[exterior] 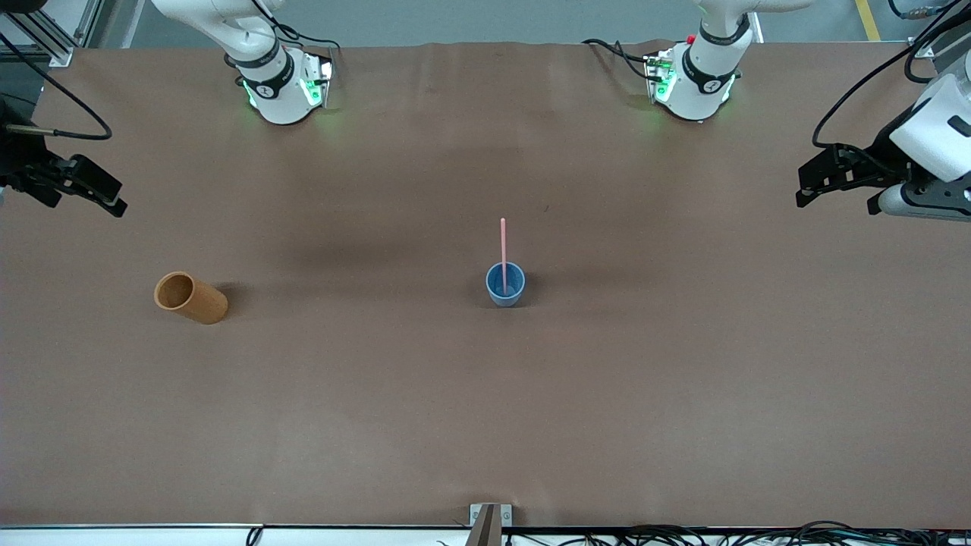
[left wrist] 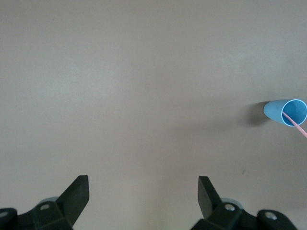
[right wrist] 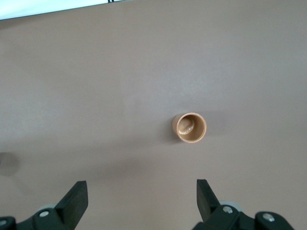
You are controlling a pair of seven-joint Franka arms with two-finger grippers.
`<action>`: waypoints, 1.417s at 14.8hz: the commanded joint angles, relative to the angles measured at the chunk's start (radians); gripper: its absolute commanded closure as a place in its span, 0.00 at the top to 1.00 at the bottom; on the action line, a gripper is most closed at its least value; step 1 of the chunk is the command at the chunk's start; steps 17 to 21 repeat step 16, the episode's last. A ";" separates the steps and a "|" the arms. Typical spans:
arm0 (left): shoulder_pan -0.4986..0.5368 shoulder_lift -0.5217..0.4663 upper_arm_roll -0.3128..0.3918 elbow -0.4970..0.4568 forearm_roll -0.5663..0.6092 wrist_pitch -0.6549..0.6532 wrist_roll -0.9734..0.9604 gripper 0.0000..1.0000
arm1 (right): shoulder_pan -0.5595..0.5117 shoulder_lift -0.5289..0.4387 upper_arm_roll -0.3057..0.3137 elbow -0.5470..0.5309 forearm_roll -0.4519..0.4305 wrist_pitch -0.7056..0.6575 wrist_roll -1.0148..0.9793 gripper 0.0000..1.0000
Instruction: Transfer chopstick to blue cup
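The light-blue cup stands upright in the middle of the table. The pale pink chopstick stands in it, its lower end inside and its upper part sticking out well above the rim. The cup and a bit of the stick also show in the left wrist view. My left gripper is open and empty, up over the left arm's end of the table, well away from the cup; its jaws show wide apart in its wrist view. My right gripper is open and empty over the right arm's end.
An orange-brown cylindrical cup stands toward the right arm's end of the table, below the right gripper's view. The brown table cover is bare around both cups. Cables run along the table's near edge.
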 commanded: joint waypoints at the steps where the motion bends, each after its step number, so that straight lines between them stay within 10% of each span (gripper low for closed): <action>1: 0.005 0.013 -0.003 0.028 -0.003 -0.004 -0.001 1.00 | -0.035 0.009 0.012 0.040 -0.004 0.001 -0.069 1.00; 21: 0.003 0.013 -0.003 0.026 -0.002 -0.004 -0.003 1.00 | -0.041 0.027 0.011 0.049 -0.002 -0.032 -0.175 1.00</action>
